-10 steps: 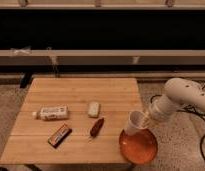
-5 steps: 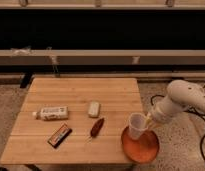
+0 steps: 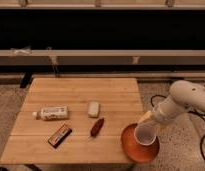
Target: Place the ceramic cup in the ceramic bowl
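Over the orange bowl (image 3: 132, 150) at the table's (image 3: 81, 95) right front corner, the white cup (image 3: 145, 134) is lower than before, the gripper's jaws now part open.

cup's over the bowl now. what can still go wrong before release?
1. The ceramic bowl sits at the table's front-right corner, its rim seemingly past the edge; a hard drop could tip it off.
2. The ceramic cup looks tilted in the pincer, so it may roll or clink on release.
3. Both are ceramic; releasing from height risks chipping.
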